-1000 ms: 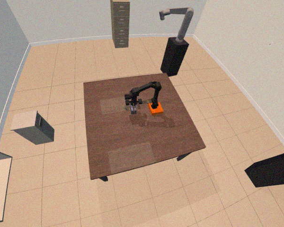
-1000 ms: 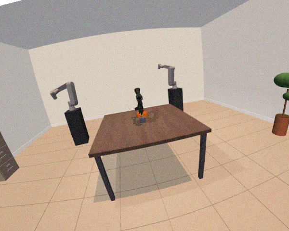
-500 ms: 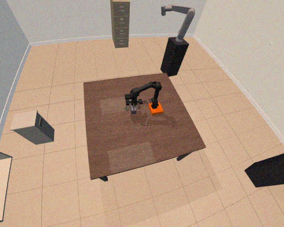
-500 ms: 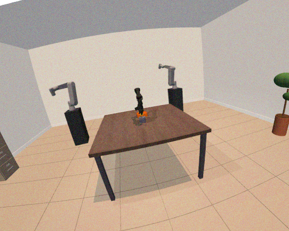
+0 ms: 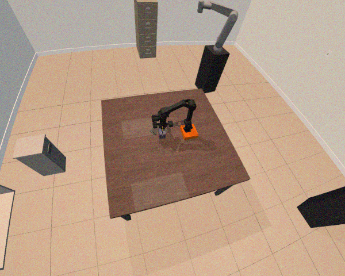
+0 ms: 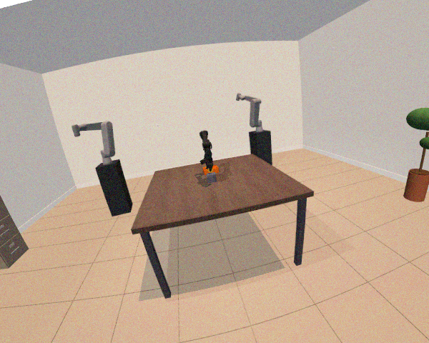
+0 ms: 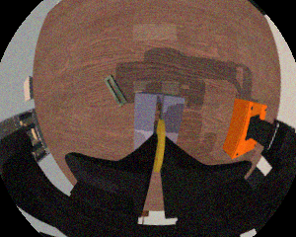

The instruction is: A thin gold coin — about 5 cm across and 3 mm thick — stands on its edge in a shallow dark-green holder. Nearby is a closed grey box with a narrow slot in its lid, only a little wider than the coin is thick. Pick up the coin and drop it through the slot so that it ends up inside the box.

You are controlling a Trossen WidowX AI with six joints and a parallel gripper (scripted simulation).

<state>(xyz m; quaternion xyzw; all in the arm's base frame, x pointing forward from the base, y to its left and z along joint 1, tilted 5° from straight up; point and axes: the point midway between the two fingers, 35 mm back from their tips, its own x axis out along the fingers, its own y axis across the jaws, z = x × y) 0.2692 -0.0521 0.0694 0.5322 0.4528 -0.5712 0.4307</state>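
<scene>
wrist view: gripper (image 7: 160,158) clenched on coin (image 7: 160,141), edge-on, hanging above box (image 7: 159,115), lower edge near slot (image 7: 159,107). holder (image 7: 115,90) left, vacated. risk: slight tilt or offset, coin catches lid, skids off onto table (image 7: 83,59).

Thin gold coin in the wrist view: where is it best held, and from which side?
Across its two flat faces, near the upper rim, coming from above. The thin gold coin hangs edge-on in the shut gripper, its lower edge free above the grey box with its narrow slot.
</scene>
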